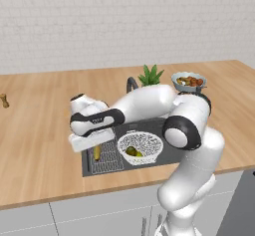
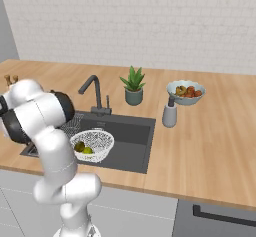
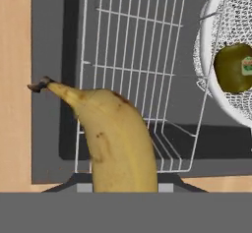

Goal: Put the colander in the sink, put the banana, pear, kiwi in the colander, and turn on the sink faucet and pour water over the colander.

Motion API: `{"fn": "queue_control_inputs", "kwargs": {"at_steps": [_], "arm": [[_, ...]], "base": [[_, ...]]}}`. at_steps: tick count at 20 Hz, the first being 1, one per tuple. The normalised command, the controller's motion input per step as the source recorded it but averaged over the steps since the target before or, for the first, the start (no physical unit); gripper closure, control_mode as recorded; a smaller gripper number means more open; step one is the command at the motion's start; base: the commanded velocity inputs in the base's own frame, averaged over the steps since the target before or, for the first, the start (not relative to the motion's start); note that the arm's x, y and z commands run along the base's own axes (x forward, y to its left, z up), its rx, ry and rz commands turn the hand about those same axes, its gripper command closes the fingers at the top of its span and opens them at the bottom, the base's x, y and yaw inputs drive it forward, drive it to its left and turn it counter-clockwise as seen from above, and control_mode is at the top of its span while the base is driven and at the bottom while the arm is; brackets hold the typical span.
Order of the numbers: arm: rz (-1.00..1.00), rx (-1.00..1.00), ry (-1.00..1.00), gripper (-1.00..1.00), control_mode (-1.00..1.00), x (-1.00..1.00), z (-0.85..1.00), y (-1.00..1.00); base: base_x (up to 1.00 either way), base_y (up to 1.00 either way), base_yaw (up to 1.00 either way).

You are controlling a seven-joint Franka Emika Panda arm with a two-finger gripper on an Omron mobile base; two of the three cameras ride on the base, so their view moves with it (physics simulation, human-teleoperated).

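My gripper (image 1: 96, 148) is shut on the yellow banana (image 1: 97, 153), which hangs just above the wire rack (image 1: 110, 161) at the left end of the dark sink (image 1: 99, 173). In the hand view the banana (image 3: 118, 143) looms close, its brown stem pointing left over the rack (image 3: 138, 55). The white perforated colander (image 1: 141, 141) sits in the sink beside the rack. Inside it lie the dark kiwi (image 1: 131, 151) and the yellow-green pear (image 1: 139, 154). The right base view shows the colander (image 2: 98, 140) in the basin (image 2: 131, 137). The dark faucet (image 2: 92, 88) stands behind the sink with no water running.
A potted plant (image 2: 133, 88), a bowl of red-orange fruit (image 2: 186, 92) and a grey soap dispenser (image 2: 170, 114) stand on the wooden counter behind and right of the sink. A small brown object (image 1: 4, 100) sits far left. My arm arches over the sink's right half.
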Motion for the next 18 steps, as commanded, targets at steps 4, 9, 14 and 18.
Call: {"fn": "queue_control_inputs", "kwargs": {"at_steps": [4,9,14,18], "arm": [[0.0,0.0,0.06,1.0,-1.0,-0.08,0.12,-1.0],[0.0,0.02,0.05,1.0,-1.0,-0.08,0.01,-1.0],[0.0,0.04,0.02,1.0,-1.0,-0.02,0.0,-0.95],[0.0,0.0,0.03,1.0,-1.0,0.0,0.0,-0.77]], "base": [[0.0,0.0,0.0],[0.0,0.0,0.0],[0.0,0.0,0.0],[0.0,0.0,0.0]]}}
